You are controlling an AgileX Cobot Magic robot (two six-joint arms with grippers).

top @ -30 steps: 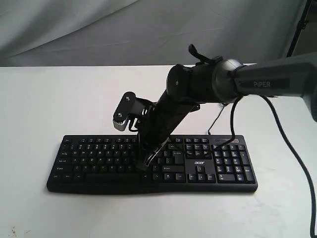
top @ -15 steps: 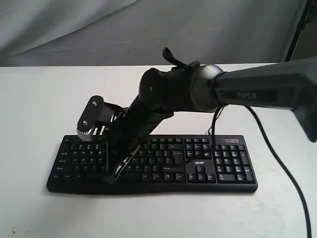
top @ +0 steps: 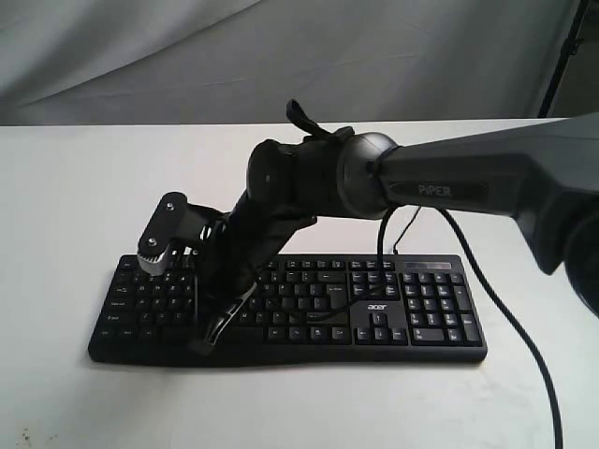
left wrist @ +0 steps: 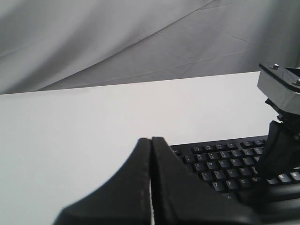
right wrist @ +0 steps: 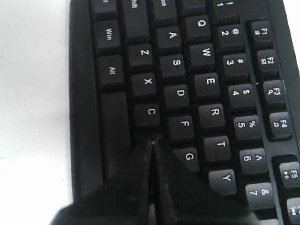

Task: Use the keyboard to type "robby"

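Right wrist view: right gripper [right wrist: 152, 140], jaws pressed together, is held at edge of C key [right wrist: 150, 112]; two keys on keyboard [right wrist: 83, 140] may be struck.

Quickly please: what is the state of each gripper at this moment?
Left gripper: closed, holding nothing.
Right gripper: closed, holding nothing, tip down at the keyboard next to the C key.

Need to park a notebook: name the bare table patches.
Bare table lies left of the keyboard, behind its left half, and along its front. Crowded: the left keys under the right hand; a cable crosses the right side.
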